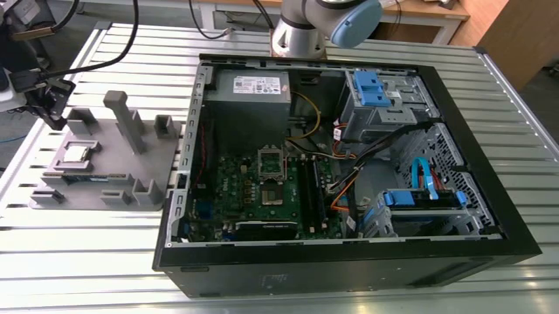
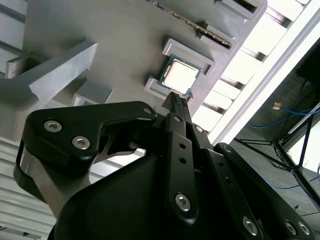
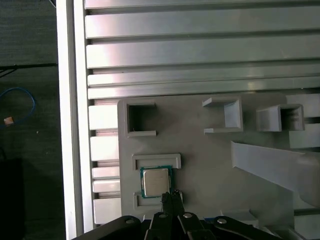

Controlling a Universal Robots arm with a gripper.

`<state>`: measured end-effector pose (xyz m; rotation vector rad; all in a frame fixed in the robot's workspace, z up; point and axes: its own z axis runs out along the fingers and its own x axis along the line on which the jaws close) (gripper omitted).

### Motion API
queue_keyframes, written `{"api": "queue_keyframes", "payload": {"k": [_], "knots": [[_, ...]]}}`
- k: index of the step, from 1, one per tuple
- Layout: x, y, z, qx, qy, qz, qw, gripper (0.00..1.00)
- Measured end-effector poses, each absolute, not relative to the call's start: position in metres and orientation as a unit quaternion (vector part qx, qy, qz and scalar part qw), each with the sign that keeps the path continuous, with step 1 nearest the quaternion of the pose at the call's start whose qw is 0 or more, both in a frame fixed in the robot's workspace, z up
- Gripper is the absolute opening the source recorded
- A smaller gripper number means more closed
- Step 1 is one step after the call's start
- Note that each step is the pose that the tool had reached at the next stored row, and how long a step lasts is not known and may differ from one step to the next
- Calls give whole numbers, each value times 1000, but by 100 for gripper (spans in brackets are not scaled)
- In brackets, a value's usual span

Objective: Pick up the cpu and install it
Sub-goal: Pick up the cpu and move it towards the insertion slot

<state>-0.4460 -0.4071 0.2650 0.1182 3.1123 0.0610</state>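
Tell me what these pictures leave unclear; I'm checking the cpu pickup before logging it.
1. Contact between claw and cpu: in the first wrist view the claw's tip overlaps the cpu's edge, hiding any gap.
2. Motherboard socket: in the exterior view it is too small to tell whether it is open or empty.

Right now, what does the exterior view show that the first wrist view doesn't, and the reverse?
Exterior view: the open computer case with its motherboard, to the exterior view's right of the grey tray. First wrist view: close up, the gripper at one edge of the cpu. Both: the cpu seated in the tray, on the slatted table.
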Motion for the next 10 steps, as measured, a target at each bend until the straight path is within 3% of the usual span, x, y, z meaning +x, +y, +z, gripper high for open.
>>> {"api": "queue_keyframes", "payload": {"k": [10], "knots": [[-448,-407,257,38,999,18,13,11]]}}
